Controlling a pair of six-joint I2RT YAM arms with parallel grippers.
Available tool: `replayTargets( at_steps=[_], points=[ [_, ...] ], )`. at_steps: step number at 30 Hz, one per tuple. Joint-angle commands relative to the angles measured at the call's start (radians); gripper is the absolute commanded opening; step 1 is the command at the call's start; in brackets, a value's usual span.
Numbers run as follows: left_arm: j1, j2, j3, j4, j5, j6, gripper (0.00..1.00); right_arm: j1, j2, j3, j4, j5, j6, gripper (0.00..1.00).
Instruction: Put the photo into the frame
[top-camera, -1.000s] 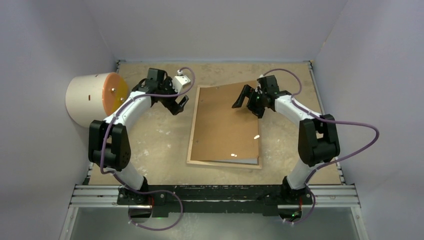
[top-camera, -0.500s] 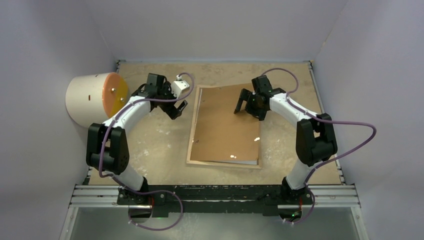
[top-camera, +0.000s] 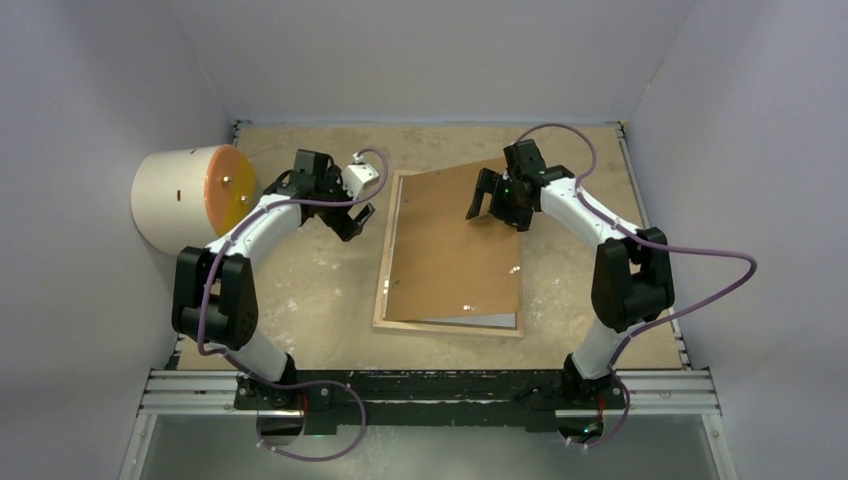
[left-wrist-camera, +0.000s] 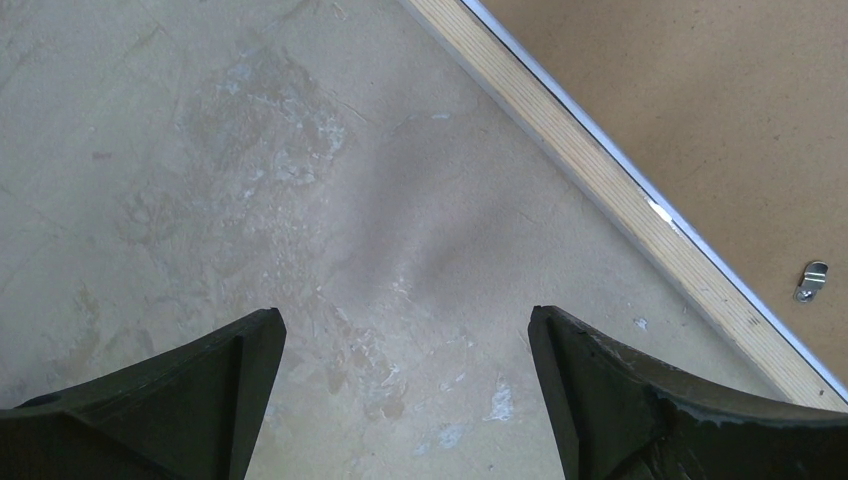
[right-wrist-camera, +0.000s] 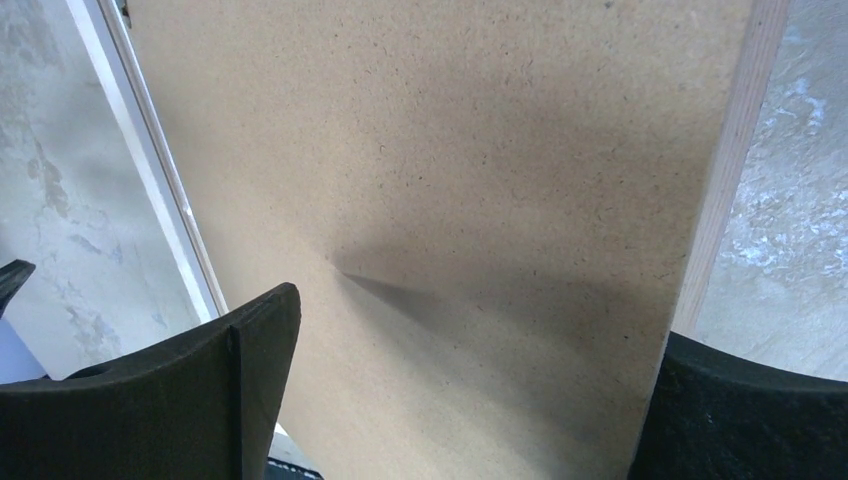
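The frame (top-camera: 383, 262) lies back up in the middle of the table, its light wood rail (left-wrist-camera: 600, 170) crossing the left wrist view. The brown backing board (top-camera: 450, 250) rests on it askew, its far right corner past the far rail. The photo is hidden. A pale strip (top-camera: 485, 321) shows under the board's near edge, and I cannot tell what it is. My right gripper (top-camera: 483, 200) is open over the board's far right part, and the board (right-wrist-camera: 450, 150) fills the space between its fingers (right-wrist-camera: 478, 315). My left gripper (top-camera: 357, 216) is open over bare table (left-wrist-camera: 402, 312), just left of the frame.
A cream cylinder with an orange face (top-camera: 185, 195) lies at the far left. A small metal tab (left-wrist-camera: 815, 280) sits on the board near the frame rail. Pale walls close in the table on three sides. A metal rail (top-camera: 430, 390) carries the arm bases.
The board's far right corner already stuck out past the far rail half a second ago and now sticks out a little more. The right gripper shifted slightly; the left gripper moved a little toward the near side.
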Motion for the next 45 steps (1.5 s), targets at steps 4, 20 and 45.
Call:
replayTargets(
  at_steps=[4, 20, 45],
  points=[
    [0.005, -0.025, -0.016, 0.028, 0.012, 0.011, 1.0, 0.001, -0.012, 0.039, -0.003, -0.057, -0.001, 0.99],
    [0.005, -0.011, -0.063, 0.074, 0.03, 0.01, 1.0, 0.069, 0.01, 0.229, -0.232, 0.088, 0.001, 0.99],
    [0.009, 0.0, -0.054, 0.062, 0.035, 0.021, 1.0, 0.1, 0.036, 0.185, -0.275, 0.203, -0.007, 0.99]
  ],
)
